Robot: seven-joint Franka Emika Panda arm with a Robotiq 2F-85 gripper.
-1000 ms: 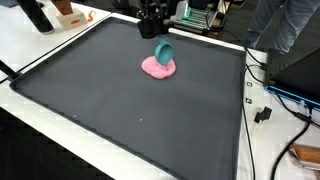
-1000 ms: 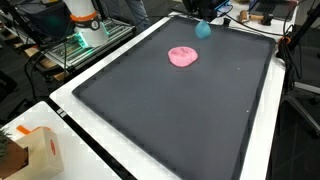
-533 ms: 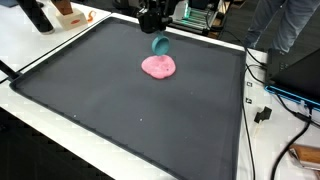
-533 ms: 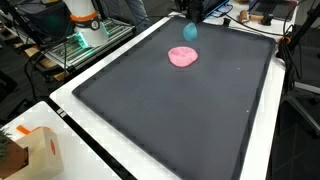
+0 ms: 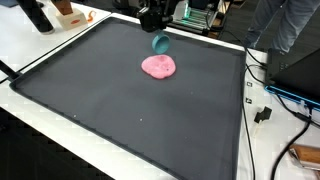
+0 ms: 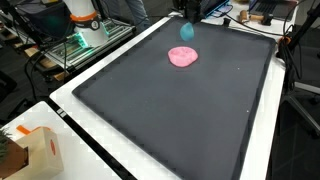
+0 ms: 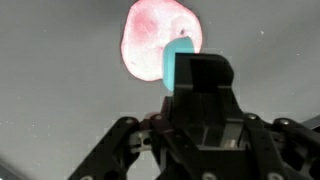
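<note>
Carry step — the gripper (image 5: 156,31) grasps the teal cup (image 5: 159,45) above the pink blob (image 5: 158,67) (far end, not touching); next probably calls for steady lowering.

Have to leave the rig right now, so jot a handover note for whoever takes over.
Gripper: shut on the teal cup, holding it in the air near one edge of the black mat.
Pink object: lies on the mat close to the cup and lower than it, not touching it. The wrist view shows it just past the cup.
Done: the cup is grasped and clear of the mat in both exterior views.
Left: the cup has not been set down anywhere, and the gripper is not in contact with the pink object.
</note>
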